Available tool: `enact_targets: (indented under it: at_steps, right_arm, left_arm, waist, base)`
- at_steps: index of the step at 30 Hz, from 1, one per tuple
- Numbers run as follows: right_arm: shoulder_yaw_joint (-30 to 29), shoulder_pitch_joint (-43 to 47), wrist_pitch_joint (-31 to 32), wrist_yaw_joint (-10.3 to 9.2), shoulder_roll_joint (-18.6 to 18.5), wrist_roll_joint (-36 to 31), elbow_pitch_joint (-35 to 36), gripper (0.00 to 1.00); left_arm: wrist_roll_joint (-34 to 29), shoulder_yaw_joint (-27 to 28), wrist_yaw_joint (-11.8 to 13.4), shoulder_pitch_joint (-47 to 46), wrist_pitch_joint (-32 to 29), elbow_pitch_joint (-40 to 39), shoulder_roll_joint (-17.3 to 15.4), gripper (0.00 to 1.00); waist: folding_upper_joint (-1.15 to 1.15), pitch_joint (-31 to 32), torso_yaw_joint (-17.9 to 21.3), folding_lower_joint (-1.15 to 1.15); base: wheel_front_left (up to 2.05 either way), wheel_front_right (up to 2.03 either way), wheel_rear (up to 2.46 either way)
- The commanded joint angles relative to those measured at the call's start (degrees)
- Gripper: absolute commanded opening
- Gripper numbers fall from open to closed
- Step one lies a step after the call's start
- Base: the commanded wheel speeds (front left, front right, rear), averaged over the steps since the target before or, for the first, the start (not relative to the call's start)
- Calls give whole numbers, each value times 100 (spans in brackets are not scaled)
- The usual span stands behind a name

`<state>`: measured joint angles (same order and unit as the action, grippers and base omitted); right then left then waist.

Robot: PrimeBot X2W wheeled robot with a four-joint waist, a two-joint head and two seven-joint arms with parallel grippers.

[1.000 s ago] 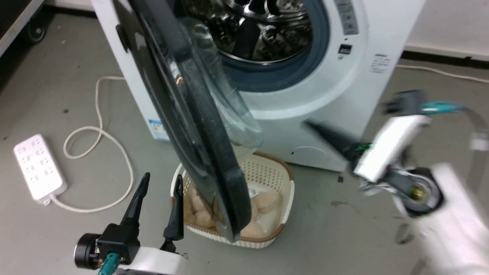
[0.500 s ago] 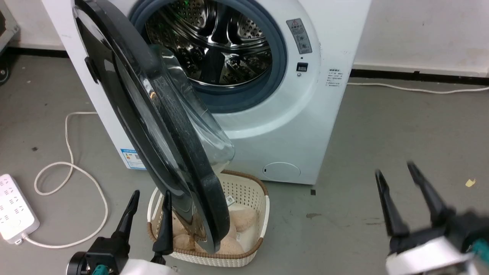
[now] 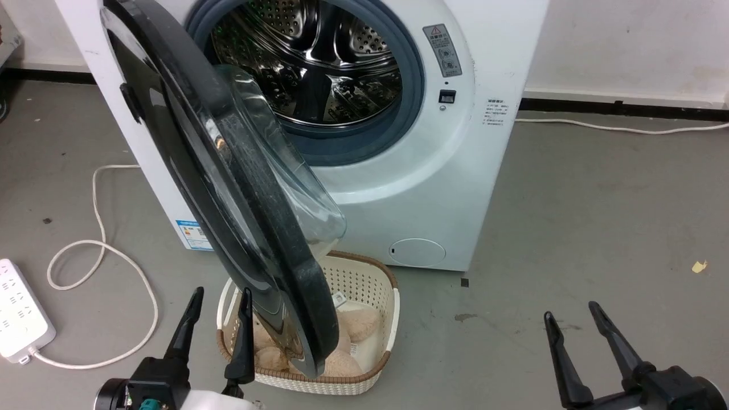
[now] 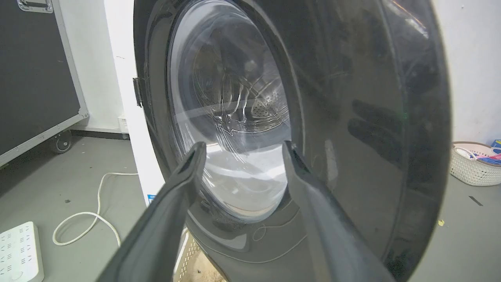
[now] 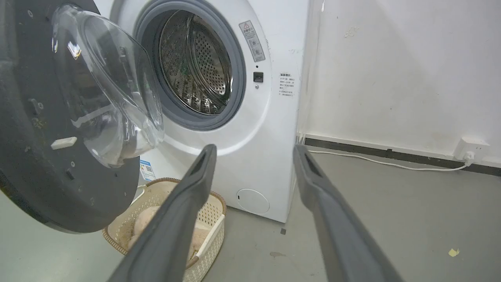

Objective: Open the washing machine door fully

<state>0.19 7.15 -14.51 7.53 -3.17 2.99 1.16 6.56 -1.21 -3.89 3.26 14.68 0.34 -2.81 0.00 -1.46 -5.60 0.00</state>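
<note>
The white washing machine (image 3: 444, 188) (image 5: 270, 129) stands against the wall with its steel drum exposed. Its door (image 3: 228, 171), a glossy black disc with a bulging glass bowl (image 3: 285, 182), hangs swung out toward me, hinged at the left. In the left wrist view the door's outer face (image 4: 352, 117) is close ahead. My left gripper (image 3: 219, 297) (image 4: 242, 150) is open at the lower left, just left of the door's lower edge, holding nothing. Apart from the machine, my right gripper (image 3: 570, 316) (image 5: 254, 150) is open at the lower right.
A cream perforated basket (image 3: 376, 285) (image 5: 213, 223) with pale round items sits on the floor under the door. A white power strip (image 3: 20, 319) and its cord (image 3: 108, 256) lie at the left. Another basket (image 4: 471, 164) stands at the far right in the left wrist view.
The camera has shifted between frames. My right arm has drawn back from beside the machine's lower front to the lower right. The left gripper keeps its place by the door's edge.
</note>
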Motion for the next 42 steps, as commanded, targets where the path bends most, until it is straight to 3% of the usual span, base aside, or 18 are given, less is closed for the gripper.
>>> enact_targets:
  at_steps: [1,6,7,8,13,20,27,35,42]
  right_arm:
    - [23,-17,-40,-4,27,47,-33,100]
    - [20,-97,-46,-4,28,127,-38,100]
    - [21,-102,-47,-4,28,136,-28,100]
    - [24,-104,-47,-4,28,141,-16,100]
    - [-12,-102,-48,-4,28,156,15,100]
    - [-3,-105,-48,-4,29,138,30,100]
    - [105,-80,-49,-4,29,157,9,100]
    - [138,-114,-49,-4,29,301,-26,100]
    - [146,-149,-49,-4,29,418,-49,100]
  left_arm:
    - [-35,12,-30,25,32,-28,-7,100]
    - [-59,4,-39,18,32,-17,-7,98]
    - [-54,-1,-43,14,32,-13,-7,41]
    - [-34,-3,-45,3,32,-37,-7,0]
    - [165,184,32,-90,32,-515,-7,0]
    - [354,389,219,-587,32,-1820,-7,0]
    - [49,-115,239,-935,-32,-2517,-7,0]
    - [68,-1208,268,-767,-602,-2369,-7,0]
    - [241,-2069,202,-231,-1369,-1232,-23,0]
  waist:
    - [0,-5,8,0]
    - [0,-6,17,0]
    - [0,0,18,0]
    - [0,10,18,0]
    - [0,114,35,0]
    - [0,224,53,0]
    - [0,282,104,0]
    - [0,208,169,0]
    - [0,125,209,0]
  base:
    - [0,0,0]
    - [0,0,0]
    - [0,0,0]
    - [0,0,0]
    - [0,0,0]
    - [0,0,0]
    - [0,0,0]
    - [0,0,0]
    - [0,0,0]
